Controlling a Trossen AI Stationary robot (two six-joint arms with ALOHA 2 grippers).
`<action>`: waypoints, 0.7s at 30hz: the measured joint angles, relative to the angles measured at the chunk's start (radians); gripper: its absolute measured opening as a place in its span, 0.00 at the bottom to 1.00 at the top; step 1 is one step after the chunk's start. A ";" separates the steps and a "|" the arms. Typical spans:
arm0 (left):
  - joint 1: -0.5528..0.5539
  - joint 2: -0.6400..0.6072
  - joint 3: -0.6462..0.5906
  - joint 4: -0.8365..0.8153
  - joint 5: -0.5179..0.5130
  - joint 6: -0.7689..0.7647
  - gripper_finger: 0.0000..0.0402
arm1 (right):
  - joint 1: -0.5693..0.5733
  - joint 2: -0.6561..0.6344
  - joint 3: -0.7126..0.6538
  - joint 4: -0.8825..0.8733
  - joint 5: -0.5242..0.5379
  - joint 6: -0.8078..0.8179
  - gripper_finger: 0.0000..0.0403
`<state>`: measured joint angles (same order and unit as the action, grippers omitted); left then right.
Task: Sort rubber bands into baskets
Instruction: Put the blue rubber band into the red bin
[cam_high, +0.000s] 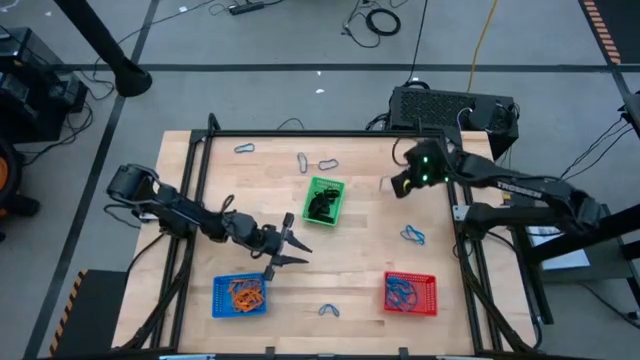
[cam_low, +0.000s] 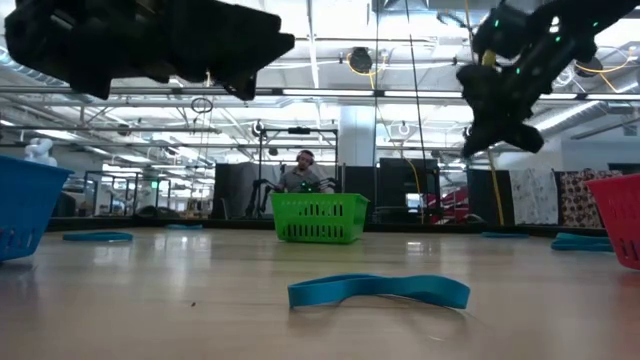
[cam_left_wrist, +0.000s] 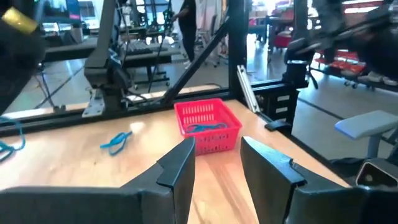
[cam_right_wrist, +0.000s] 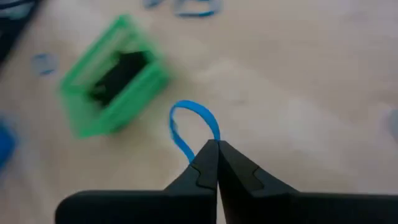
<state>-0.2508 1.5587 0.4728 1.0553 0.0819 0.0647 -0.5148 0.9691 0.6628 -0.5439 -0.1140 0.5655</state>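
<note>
Wooden worktop (cam_high: 360, 250) below: your right pincer (cam_right_wrist: 216, 148) pinched tight on blue rubber band (cam_right_wrist: 193, 124), loop dangling near green basket (cam_right_wrist: 112, 78); left pincer (cam_left_wrist: 214, 163) gapes, holding nothing.

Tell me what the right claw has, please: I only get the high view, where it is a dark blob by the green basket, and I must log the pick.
Observer: The right claw is shut on a blue rubber band, whose loop hangs free beyond the tips.
Operator: Is it lifted off the table?
Observer: Yes, the low view shows that claw high above the tabletop.
Operator: And the left claw, holding anything?
Observer: No, its wrist view shows the left claw open and empty, facing the red basket.
Operator: What is in that basket?
Observer: Blue bands, seen over its rim.
</note>
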 joint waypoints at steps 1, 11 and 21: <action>-0.002 0.007 0.000 0.007 -0.010 -0.005 0.34 | 0.041 -0.003 0.000 0.012 -0.013 0.026 0.00; -0.031 0.039 0.000 -0.016 -0.030 -0.007 0.34 | 0.475 0.011 0.000 0.079 -0.080 0.382 0.00; -0.028 0.039 0.000 -0.025 -0.034 0.025 0.34 | 0.934 0.099 0.001 0.243 -0.063 0.940 0.00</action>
<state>-0.2784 1.5978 0.4728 1.0302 0.0479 0.0894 0.4196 1.0686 0.6639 -0.3008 -0.1773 1.5057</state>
